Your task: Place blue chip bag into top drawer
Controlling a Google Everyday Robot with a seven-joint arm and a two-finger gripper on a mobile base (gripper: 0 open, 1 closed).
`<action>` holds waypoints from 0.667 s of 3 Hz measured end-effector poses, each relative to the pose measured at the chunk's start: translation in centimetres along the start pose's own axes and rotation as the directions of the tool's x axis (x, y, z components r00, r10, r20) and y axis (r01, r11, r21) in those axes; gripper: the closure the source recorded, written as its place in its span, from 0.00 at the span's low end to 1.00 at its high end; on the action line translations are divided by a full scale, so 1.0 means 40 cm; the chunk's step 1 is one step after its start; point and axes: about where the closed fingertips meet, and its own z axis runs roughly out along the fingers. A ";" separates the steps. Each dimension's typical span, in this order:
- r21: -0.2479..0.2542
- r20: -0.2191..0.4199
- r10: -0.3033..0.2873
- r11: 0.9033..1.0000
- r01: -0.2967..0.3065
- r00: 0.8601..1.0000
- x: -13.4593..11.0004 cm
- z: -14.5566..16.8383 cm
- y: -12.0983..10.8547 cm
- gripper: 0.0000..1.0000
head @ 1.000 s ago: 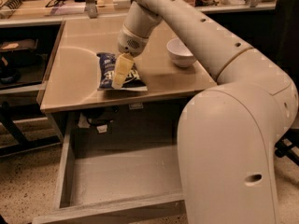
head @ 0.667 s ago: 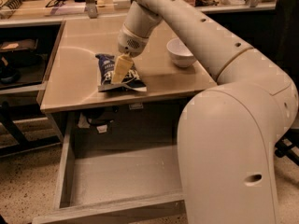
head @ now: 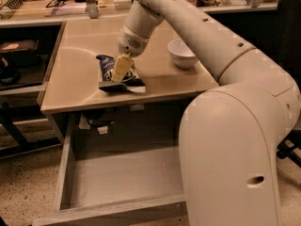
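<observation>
Gripper (head: pixel 121 68) position: lowered onto the blue chip bag (head: pixel 128 82), in contact with the bag's upper middle area. Gripper state: it cannot be told from this side whether it is clamped on the bag or merely resting against it.

Arm (head: pixel 188 27) position: it reaches from the robot's large pale body (head: pixel 235 149) at the right, across the table, and angles down to the bag.

Bag position: on the beige tabletop (head: pixel 75 79), left of centre and near the front edge. Its dark navy surface is crinkled, and a white-edged end points toward the front of the table.

Top drawer (head: pixel 122 178) position: pulled out below the tabletop's front edge. Its pale grey bottom is exposed, and the robot's body covers its right part.

Other items: a white bowl (head: pixel 182 53) stands on the same tabletop to the right of the bag, well apart from it. A second counter (head: pixel 47 6) with small objects runs behind the table.
</observation>
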 end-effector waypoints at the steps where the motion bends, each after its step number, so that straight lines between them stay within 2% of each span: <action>1: 0.000 0.000 0.000 1.000 0.000 1.000 0.000 0.000 0.000 1.00; 2: 0.000 0.000 0.000 1.000 0.000 1.000 -0.007 -0.013 0.001 1.00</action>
